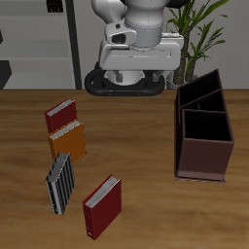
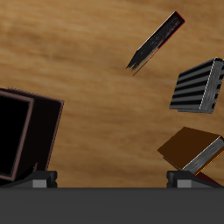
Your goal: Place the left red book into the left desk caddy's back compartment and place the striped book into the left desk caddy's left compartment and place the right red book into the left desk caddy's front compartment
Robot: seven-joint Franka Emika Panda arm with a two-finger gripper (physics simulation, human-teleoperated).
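Your gripper (image 2: 112,180) hung with its fingers spread wide apart, holding nothing. Seen from the front, the left desk caddy (image 1: 202,161) stood at three o'clock on the table. The left red book (image 1: 101,206) lay at six, the striped book (image 1: 59,183) at eight and the right red book (image 1: 60,117) at ten, all outside it.

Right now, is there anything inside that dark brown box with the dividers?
The left desk caddy looks empty: its open sections show only dark inner walls and floor. The deepest corners behind its near wall are hidden, so I can't fully rule out something small there.
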